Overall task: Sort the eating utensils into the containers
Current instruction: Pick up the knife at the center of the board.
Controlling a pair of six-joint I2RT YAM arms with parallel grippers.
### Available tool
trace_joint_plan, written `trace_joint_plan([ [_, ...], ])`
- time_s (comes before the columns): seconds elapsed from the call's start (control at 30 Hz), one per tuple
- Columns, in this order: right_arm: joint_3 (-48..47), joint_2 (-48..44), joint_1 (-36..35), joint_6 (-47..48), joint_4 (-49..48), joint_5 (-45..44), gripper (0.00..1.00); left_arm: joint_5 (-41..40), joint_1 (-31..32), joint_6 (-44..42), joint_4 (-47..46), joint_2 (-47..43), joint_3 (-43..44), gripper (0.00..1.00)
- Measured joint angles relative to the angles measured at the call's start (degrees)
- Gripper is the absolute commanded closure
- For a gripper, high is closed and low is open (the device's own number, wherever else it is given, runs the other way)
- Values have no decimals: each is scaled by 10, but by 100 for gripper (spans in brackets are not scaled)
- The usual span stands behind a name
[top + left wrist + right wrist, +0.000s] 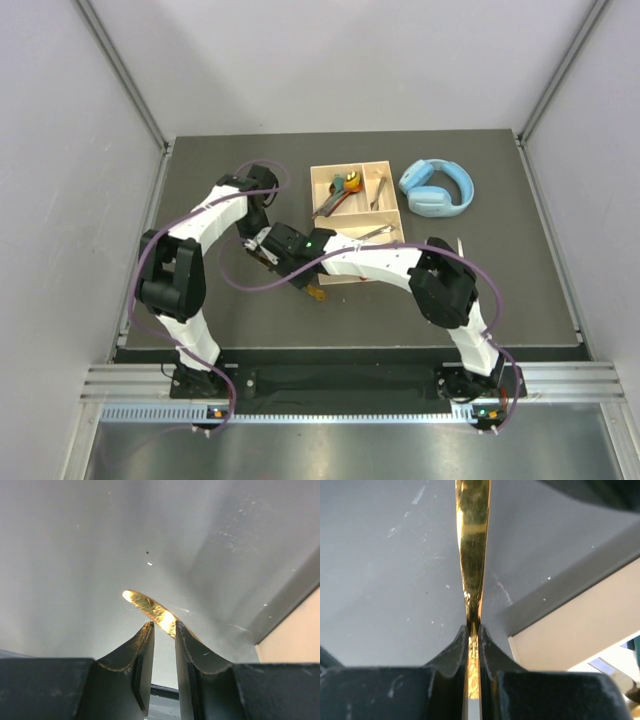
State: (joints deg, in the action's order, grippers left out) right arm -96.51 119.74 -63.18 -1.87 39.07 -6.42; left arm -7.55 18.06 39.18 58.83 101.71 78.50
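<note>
At the tray's [313, 200] eight o'clock, right gripper [473, 630] is pinching a gold knife [472, 540]; left gripper's [163, 625] hold, cannot tell. Next: probably carrying it to the tray.

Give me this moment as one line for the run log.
right gripper: shut on gold utensil | left gripper: jaws astride gold utensil's tip, grip unclear | tray: some cutlery inside

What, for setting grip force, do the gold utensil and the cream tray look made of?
Gold utensil: probably metal, gold-coloured and polished; it gives mirror-like reflections. Cream tray: matte, pale, thin-walled; possibly light wood or plastic, with no grain visible to settle it.
</note>
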Motion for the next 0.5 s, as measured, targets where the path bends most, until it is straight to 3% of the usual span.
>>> trace_joint_plan([
  [0.5,-60,-13,9,9,39,-15,100,0,0,-6,35,1,125,71],
])
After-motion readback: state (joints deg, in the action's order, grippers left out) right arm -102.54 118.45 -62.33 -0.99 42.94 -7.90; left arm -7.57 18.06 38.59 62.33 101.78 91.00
